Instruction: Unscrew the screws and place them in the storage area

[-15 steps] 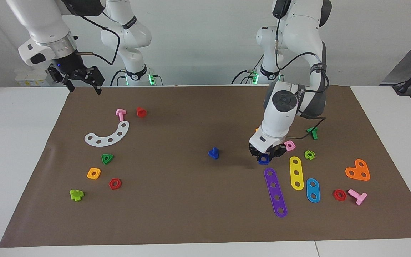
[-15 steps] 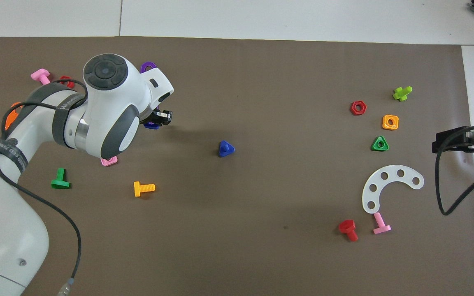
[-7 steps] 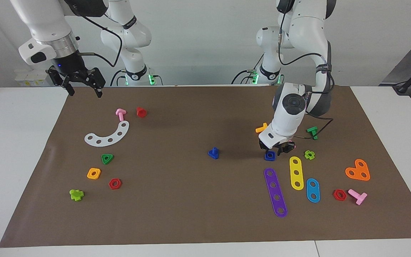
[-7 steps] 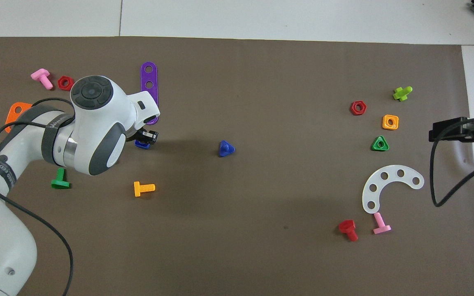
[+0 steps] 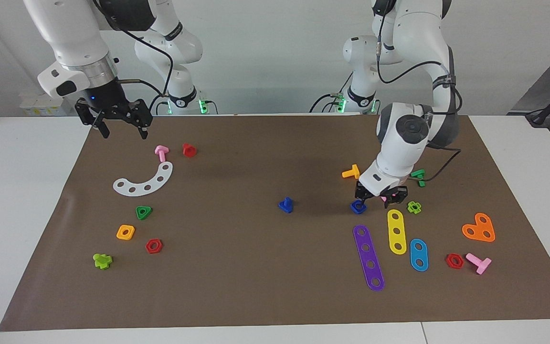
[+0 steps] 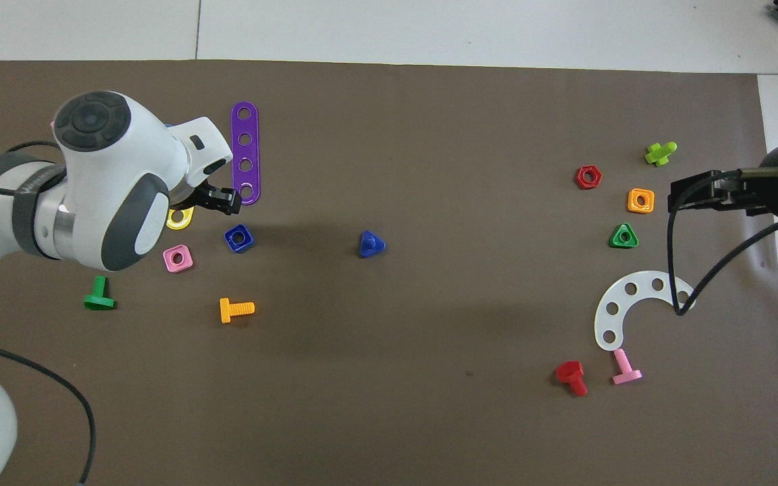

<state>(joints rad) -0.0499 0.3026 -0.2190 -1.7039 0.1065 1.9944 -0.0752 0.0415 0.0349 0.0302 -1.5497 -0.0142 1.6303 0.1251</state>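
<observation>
Sitting alone mid-mat: the dark blue bolt (image 5: 285,205), head flat on the brown mat (image 5: 256,296), short stubby shaft pointing up. From overhead its head reads as a rounded triangle (image 6: 371,244). Nothing touches it.

Left gripper (image 5: 380,199) is low over the mat at the left arm's end, just beside the blue square nut (image 5: 358,206). Fingers are parted and hold nothing; the nut lies free on the mat, round hole up (image 6: 238,238). Pink square nut (image 6: 177,258) and yellow strip (image 5: 397,231) sit close by, purple strip (image 6: 245,152) slightly farther from the robots.

Right gripper (image 5: 122,126) hangs in the air over the mat edge at the right arm's end, fingers spread wide, empty. That arm is moving.

Storage area: white curved strip (image 5: 145,182), green triangular nut (image 5: 143,212), orange square nut (image 5: 125,232), red hex nut (image 5: 153,245), all toward the right arm's end, well apart from the bolt. Pink bolt (image 5: 161,153) and red bolt (image 5: 189,150) lie nearer the robots than the curved strip.
</observation>
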